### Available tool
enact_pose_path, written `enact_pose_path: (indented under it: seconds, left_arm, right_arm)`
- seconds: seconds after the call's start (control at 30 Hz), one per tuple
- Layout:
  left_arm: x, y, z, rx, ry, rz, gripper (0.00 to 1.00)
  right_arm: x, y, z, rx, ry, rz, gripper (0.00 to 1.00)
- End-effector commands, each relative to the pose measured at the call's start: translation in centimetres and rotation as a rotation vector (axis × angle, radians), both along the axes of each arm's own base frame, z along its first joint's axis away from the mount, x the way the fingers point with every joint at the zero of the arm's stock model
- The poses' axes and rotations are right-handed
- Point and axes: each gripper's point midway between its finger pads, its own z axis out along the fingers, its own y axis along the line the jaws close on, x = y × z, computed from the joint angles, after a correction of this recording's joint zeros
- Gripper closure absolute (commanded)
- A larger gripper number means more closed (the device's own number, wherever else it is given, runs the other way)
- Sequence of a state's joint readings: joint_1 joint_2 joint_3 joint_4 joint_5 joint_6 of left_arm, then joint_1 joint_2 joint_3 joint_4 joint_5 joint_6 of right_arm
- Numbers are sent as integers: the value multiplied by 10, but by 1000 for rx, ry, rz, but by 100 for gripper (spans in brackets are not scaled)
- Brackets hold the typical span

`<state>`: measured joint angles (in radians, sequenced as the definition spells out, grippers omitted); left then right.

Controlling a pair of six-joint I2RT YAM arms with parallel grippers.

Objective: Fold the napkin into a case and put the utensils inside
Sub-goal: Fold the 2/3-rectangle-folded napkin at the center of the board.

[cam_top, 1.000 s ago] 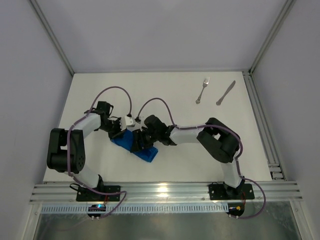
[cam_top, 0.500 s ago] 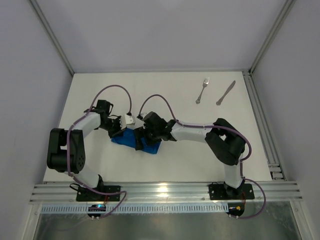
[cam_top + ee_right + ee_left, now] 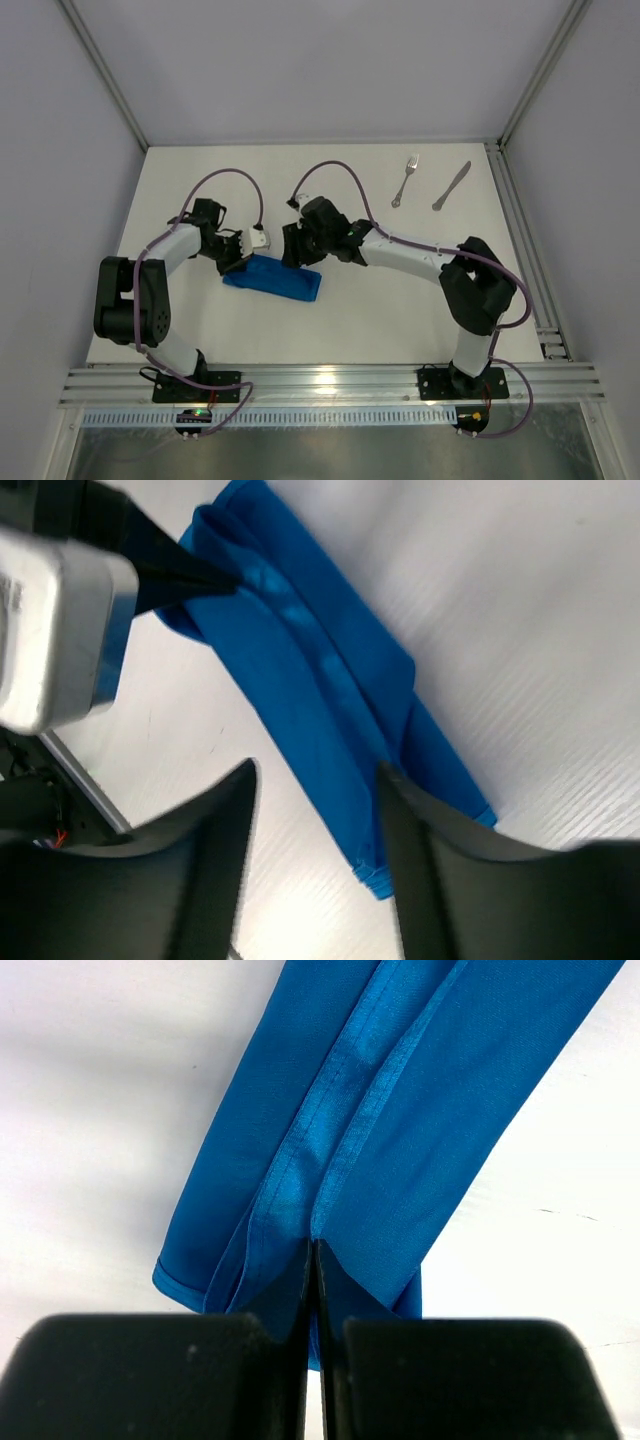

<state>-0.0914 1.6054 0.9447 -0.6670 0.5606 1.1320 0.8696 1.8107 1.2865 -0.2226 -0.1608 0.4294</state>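
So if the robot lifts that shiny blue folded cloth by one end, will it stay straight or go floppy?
Probably floppy: the bright blue folded cloth strip shows soft creases and loose layered edges, so it would likely droop and unfold. It looks thin, probably light. Its sheen hints it might slip from the left gripper pinching one end.

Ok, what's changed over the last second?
The right gripper came off the napkin and drew back toward the far side, open; the napkin now lies flat as a strip. The left gripper stays shut on its end; fork and knife unmoved.
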Motion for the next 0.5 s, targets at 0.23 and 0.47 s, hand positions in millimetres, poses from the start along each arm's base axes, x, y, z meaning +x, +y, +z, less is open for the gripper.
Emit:
enact_pose_path:
  seconds: [0.23, 0.47]
  left_arm:
    - [9, -5, 15, -23, -33, -9, 100]
    - [9, -8, 20, -42, -27, -7, 100]
  right_arm:
    - [29, 18, -30, 61, 73, -31, 91]
    - [35, 19, -65, 41, 125, -45, 96]
